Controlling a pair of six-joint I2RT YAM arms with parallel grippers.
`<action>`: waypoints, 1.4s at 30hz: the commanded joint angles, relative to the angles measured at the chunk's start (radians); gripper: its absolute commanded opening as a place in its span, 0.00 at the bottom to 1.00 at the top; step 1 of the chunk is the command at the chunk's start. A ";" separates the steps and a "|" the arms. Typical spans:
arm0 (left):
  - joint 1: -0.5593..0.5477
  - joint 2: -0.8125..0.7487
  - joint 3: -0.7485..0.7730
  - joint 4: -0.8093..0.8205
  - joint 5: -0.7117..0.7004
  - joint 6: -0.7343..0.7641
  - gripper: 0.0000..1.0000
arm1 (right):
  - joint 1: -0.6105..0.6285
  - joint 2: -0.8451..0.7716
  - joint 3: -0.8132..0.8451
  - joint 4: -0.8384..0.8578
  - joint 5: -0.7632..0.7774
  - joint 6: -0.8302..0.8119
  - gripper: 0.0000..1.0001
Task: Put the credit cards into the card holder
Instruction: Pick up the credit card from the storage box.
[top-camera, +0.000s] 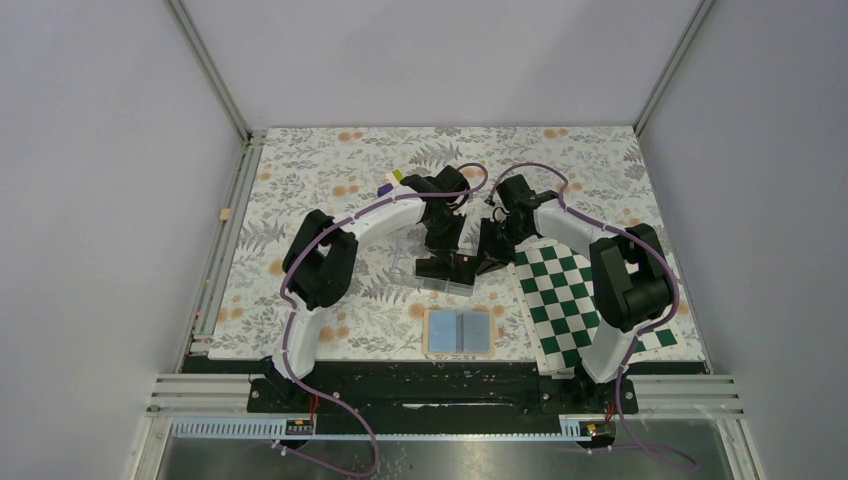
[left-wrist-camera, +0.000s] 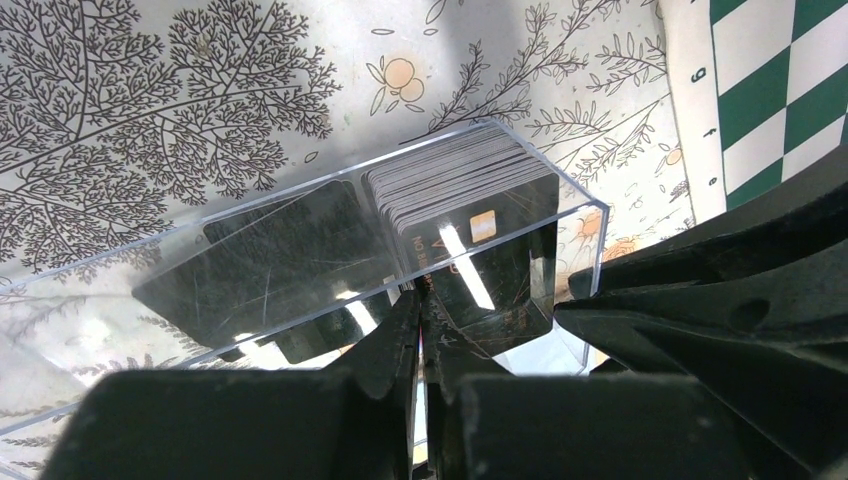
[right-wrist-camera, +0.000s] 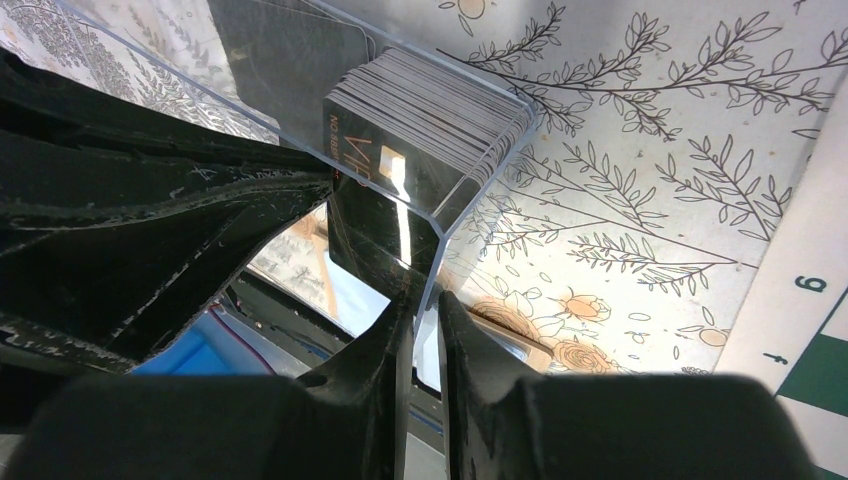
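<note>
both arms are brought together mid-bench over the clear plastic case (left-wrist-camera: 100, 290). the case is set on the floral bench (top-camera: 300, 170), just beyond the card holder.

credit cards (left-wrist-camera: 455, 175): seen as a tight stack of black cards standing on edge in the right end of the case, as viewed from the left wrist. a chip and pale lettering are visible on the front card. a dark card-shaped patch is seen in the other half of the case; card or reflection cannot be told.

left tool (left-wrist-camera: 422, 335): fingers are pressed almost together, only a thin slit left, at the near wall of the case beside the stack. the wall appears to be pinched; whether a card is also caught cannot be told.

right tool (right-wrist-camera: 425, 330): fingers are likewise nearly closed, with the corner edge of the case running down into the gap between them. the two tools are placed just beside each other.

card holder (top-camera: 459, 333): laid open and flat, light blue inside up, at 6 o'clock from the case near the front edge of the bench. no card is seen on it.

green-white checkerboard (top-camera: 560, 300) is laid at 4 o'clock from the case. a small block cluster (top-camera: 392, 181) is seen at 11 o'clock, well apart.
</note>
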 joint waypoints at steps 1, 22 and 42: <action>-0.019 -0.076 0.020 0.057 0.052 -0.024 0.02 | 0.006 0.024 0.010 -0.002 -0.017 -0.011 0.20; -0.017 -0.130 -0.055 0.147 0.148 -0.066 0.13 | 0.005 0.025 0.004 -0.001 -0.023 -0.014 0.21; 0.008 -0.246 -0.161 0.263 0.151 -0.142 0.00 | 0.005 -0.097 0.009 -0.014 -0.004 -0.001 0.42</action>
